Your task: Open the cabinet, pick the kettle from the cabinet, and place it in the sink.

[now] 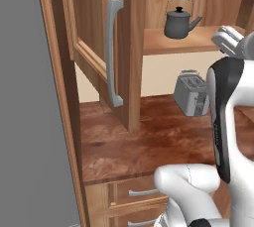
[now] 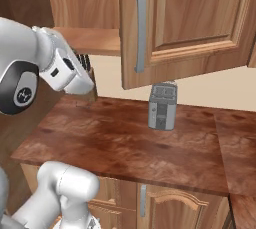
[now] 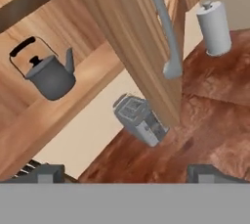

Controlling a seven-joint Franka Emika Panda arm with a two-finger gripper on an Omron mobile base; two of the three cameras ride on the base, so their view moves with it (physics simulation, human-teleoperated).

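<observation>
No legible text or labels

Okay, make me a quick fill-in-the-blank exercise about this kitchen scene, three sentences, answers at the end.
1. The kettle stands on the ____ inside the cabinet.
2. The cabinet doors are ____.
3. On the countertop below the kettle stands a silver ____.

Answers: shelf; open; toaster

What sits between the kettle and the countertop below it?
In the left base view, the kettle stands on the cabinet shelf. Below the shelf is bare cream wall, then the silver toaster on the countertop.
</observation>
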